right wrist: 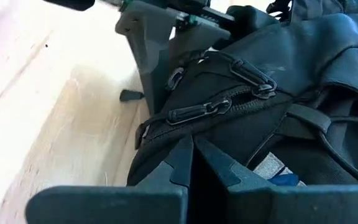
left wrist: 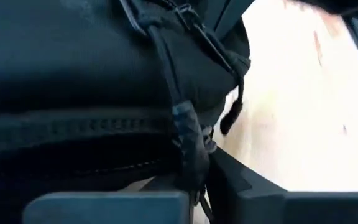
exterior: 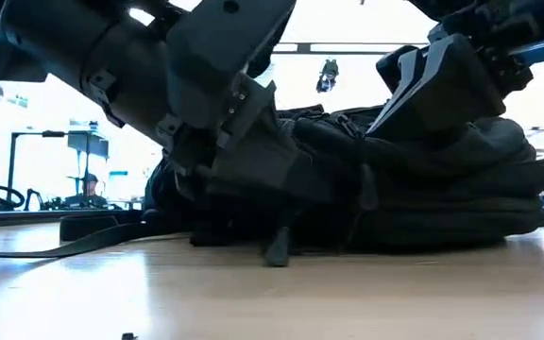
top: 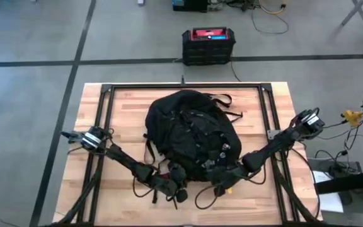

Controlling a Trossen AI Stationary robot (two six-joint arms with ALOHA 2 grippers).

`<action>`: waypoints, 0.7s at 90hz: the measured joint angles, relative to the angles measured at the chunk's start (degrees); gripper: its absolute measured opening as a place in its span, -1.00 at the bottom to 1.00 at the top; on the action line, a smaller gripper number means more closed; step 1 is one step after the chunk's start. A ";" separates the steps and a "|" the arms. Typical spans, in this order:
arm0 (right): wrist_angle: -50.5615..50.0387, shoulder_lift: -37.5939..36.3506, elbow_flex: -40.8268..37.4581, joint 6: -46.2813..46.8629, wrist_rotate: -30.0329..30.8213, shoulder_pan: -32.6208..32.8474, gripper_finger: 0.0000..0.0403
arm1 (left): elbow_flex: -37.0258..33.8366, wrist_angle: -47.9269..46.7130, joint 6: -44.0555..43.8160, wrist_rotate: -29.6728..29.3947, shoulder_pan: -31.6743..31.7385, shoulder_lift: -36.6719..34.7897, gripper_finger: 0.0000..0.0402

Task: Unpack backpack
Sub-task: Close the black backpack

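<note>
Backpack (top: 191, 135): lies flat mid-table, zipped up.
Left gripper (left wrist: 194, 180): pinches a zipper cord (left wrist: 185, 134) at the bag's near edge.
Right gripper (right wrist: 191, 165): nearly closed, holds nothing, touches the bag.
Do well: pull along the zipper, slowly.
Right wrist view only: zipper pulls (right wrist: 197, 112).

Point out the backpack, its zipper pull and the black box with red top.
backpack (top: 191, 129), high view, top fabric panel.
zipper pull (right wrist: 197, 112), right wrist view, metal tab.
black box with red top (top: 208, 34), high view, red lid.
</note>
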 joint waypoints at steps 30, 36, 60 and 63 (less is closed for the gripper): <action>-3.67 0.04 -0.57 2.55 0.02 1.29 -1.00 | 0.01 -20.33 -1.39 -0.66 -1.35 -11.99 -1.00; -3.50 0.02 -0.66 2.64 0.06 1.27 -1.00 | 0.01 -23.20 -1.38 -0.75 -1.45 -14.05 -1.00; -6.14 -1.21 -1.07 1.57 -1.07 2.09 -1.00 | -0.06 -27.80 -1.32 -1.54 -1.56 -18.76 -1.00; -5.93 -1.66 -0.85 1.30 -1.39 2.22 -1.00 | -0.06 -26.82 -1.24 -1.61 -1.55 -18.71 -1.00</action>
